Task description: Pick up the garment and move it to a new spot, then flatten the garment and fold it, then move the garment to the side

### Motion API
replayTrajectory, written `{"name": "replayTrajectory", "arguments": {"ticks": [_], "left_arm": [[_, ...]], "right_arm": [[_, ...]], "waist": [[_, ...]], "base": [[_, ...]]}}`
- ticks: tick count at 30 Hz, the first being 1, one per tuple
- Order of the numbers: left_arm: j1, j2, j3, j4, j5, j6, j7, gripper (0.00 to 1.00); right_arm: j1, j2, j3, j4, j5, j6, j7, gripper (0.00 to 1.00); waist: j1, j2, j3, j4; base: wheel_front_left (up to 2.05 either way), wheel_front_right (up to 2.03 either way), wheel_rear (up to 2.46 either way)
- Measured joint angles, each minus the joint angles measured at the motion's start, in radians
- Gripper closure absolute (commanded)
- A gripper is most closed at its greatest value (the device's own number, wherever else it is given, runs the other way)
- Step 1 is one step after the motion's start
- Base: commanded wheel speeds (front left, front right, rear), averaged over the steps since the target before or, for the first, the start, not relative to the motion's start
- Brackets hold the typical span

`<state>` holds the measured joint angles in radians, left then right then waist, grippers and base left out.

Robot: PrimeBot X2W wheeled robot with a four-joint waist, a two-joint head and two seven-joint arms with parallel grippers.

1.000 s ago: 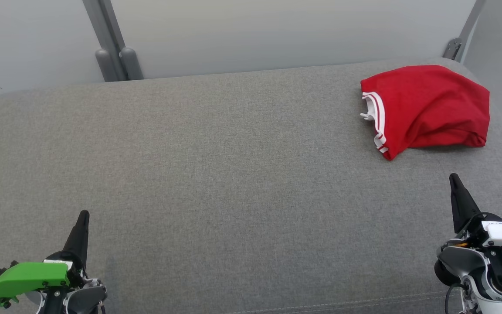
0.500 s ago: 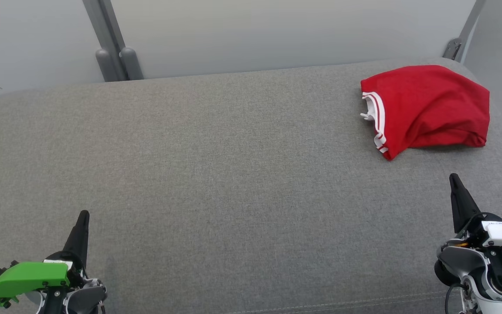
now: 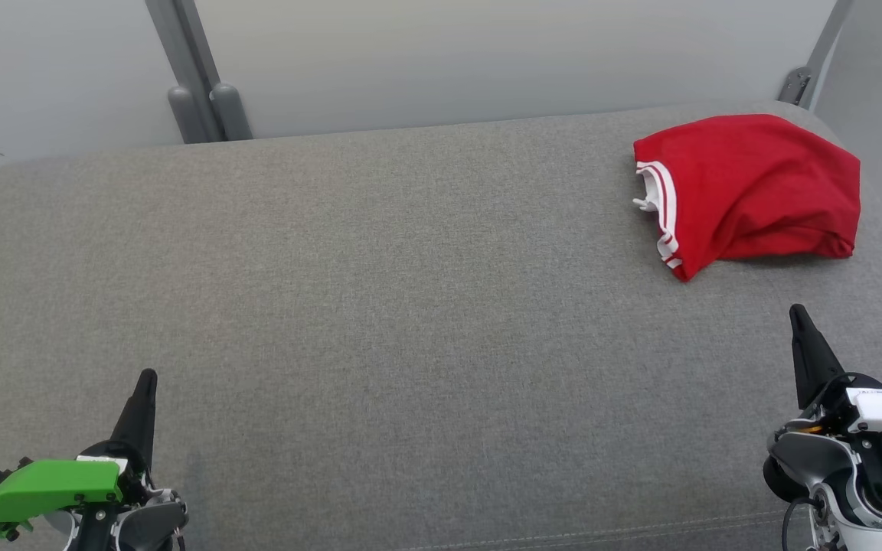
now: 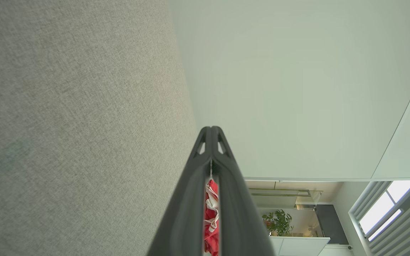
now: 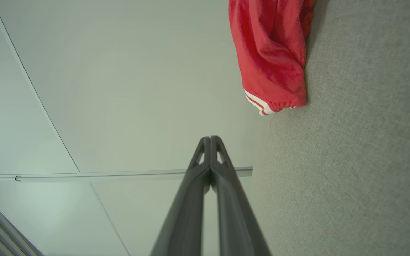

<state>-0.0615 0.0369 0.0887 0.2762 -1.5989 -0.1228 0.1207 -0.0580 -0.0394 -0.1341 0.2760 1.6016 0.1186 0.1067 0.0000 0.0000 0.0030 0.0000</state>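
Note:
The garment is red with white stripes along one hem, lying bunched in a loose fold at the far right of the grey fabric surface. The right wrist view has the garment at its top, and a sliver of the garment peeks between the left fingers in the left wrist view. My left gripper rests at the lower left, shut and empty, far from the garment. At the lower right my right gripper is shut and empty, a short way in front of the garment. In their own views the left gripper and right gripper have tips pressed together.
A pale wall panel with grey posts runs behind the surface. A metal bracket stands at the far right corner. The surface's front seam lies close to both grippers.

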Motion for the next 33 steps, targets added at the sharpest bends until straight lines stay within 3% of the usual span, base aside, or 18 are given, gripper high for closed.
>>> {"name": "replayTrajectory", "arguments": {"ticks": [33], "left_arm": [[0.0, 0.0, 0.0, 0.0, 0.0, 0.0, -0.003, 1.0]], "right_arm": [[0.0, 0.0, 0.0, 0.0, 0.0, 0.0, 0.0, 1.0]], "waist": [[0.0, 0.0, 0.0, 0.0]], "base": [[0.0, 0.0, 0.0]]}}
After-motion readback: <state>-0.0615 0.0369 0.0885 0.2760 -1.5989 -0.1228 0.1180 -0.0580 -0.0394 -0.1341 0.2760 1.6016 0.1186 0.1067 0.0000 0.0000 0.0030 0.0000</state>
